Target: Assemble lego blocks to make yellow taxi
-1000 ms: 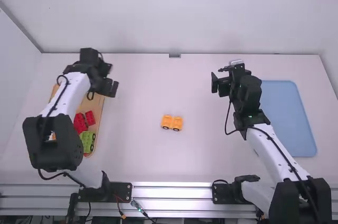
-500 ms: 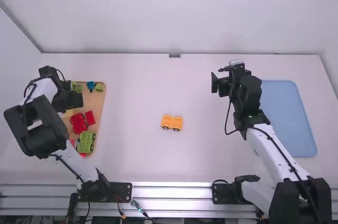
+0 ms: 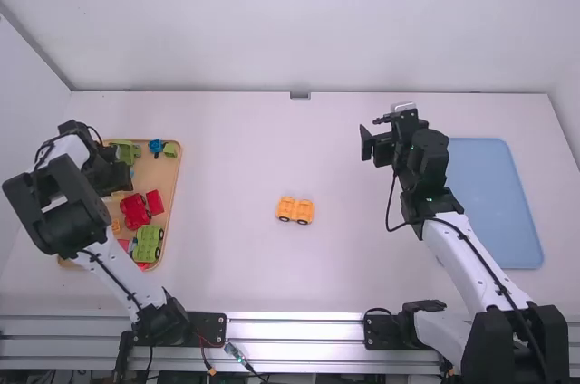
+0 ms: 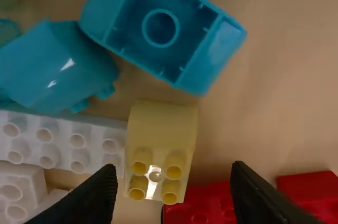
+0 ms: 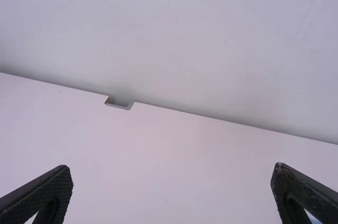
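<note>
Yellow taxi base (image 3: 295, 210), an orange-yellow wheeled piece, sits near the middle of the frame on the white surface (image 3: 227, 262), well apart from both arms. At left, the left arm's fingers (image 3: 119, 175) are over a tan tray (image 3: 176, 176) of lego pieces; the left wrist view shows them wide apart and gripping nothing, with a pale yellow block (image 4: 161, 137), studs showing, in line with the gap between them. Beside that block lies a white studded brick (image 4: 50, 137); nearby, a blue block (image 4: 161, 28) shows its hollow underside. The tray also carries a large red block (image 3: 136, 212), a smaller red block (image 3: 155, 202) and, toward its lower end in the frame, a green wheeled piece (image 3: 148, 244). Right of center, the right arm's fingers (image 3: 367, 143) are spread wide and empty above the surface, left of a flat blue tray (image 3: 497, 203)
</note>
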Tool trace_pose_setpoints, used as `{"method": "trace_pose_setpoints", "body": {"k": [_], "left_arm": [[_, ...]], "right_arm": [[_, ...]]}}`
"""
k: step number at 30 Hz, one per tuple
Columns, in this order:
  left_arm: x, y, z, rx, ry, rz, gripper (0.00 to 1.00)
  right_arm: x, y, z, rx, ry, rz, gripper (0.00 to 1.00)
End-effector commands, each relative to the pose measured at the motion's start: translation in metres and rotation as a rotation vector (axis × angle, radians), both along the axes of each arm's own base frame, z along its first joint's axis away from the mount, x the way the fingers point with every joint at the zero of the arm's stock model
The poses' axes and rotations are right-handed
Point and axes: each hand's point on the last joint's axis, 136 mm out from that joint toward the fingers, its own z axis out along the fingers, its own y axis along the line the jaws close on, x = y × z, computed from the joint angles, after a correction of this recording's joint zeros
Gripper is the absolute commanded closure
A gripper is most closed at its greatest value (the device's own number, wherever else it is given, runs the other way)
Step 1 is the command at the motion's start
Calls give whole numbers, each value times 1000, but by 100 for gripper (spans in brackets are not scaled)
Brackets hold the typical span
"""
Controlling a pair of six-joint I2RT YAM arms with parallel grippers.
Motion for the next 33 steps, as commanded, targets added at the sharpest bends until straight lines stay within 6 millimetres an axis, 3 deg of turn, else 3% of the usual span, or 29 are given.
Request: {"method": "trace_pose_setpoints", "body": {"k": [1,7,15,29,32,33], "left_arm": [[-3,-5,-6,-17,18,-19,45],[-6,-8,-18,-16,16,-13,46],[-5,-9,-19,-19,11,-13,51],[-7,-9,-29,-9,-3,34,52],[-8,-8,-31,-8,-5,40,60],[-8,-7,-31,-7,-8,46,72]], "right_arm": [[5,3,14,9,-29,7,1],[5,3,14,9,-30,7,1],[5,3,14,9,-29,7,1],[5,3,14,9,-28,8,1],[5,3,14,9,-29,7,1],[5,3,14,9,-29,7,1]]}}
